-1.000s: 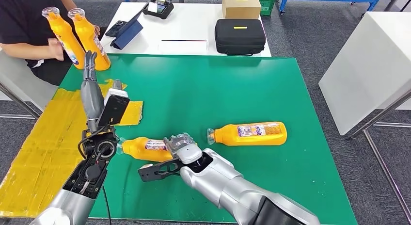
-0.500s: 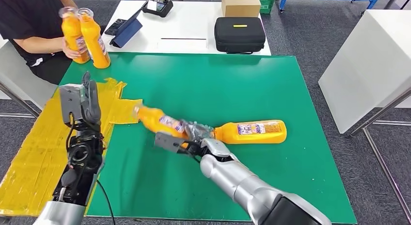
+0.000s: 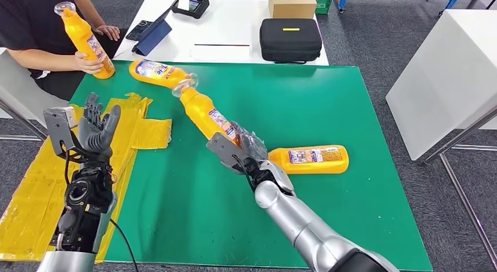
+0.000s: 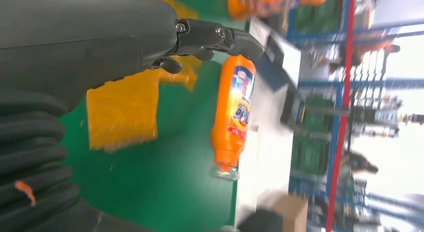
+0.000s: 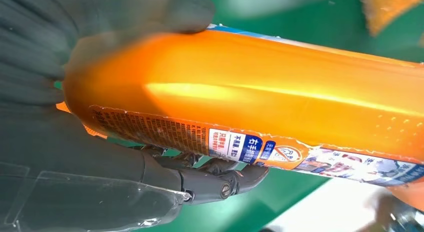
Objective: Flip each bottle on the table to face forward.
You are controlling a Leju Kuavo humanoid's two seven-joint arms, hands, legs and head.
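Observation:
My right hand (image 3: 246, 150) grips an orange bottle (image 3: 208, 115) by its base and holds it tilted above the green mat (image 3: 305, 102), cap pointing to the far left. Up close, the hand (image 5: 75, 157) wraps this bottle (image 5: 260, 97), with its fingers (image 5: 215, 179) curled under the label. A second orange bottle (image 3: 316, 159) lies on its side on the mat, just right of that hand. A third (image 3: 153, 71) lies at the mat's far left corner, also seen as the bottle (image 4: 234, 117) past my left hand (image 4: 100, 47). My left hand (image 3: 94, 128) is raised over the yellow sheet, fingers spread, holding nothing.
A person at the far left holds another orange bottle (image 3: 85, 40) upright at the mat's corner. Yellow sheets (image 3: 53, 184) cover the table's left side. Behind the mat a white table carries a black case (image 3: 290, 43), a cardboard box (image 3: 292, 3) and a tablet (image 3: 153, 37).
My right hand has raised its bottle and swung it toward the far side. The person has laid one of their two bottles on the mat. My left hand has turned and spread its fingers.

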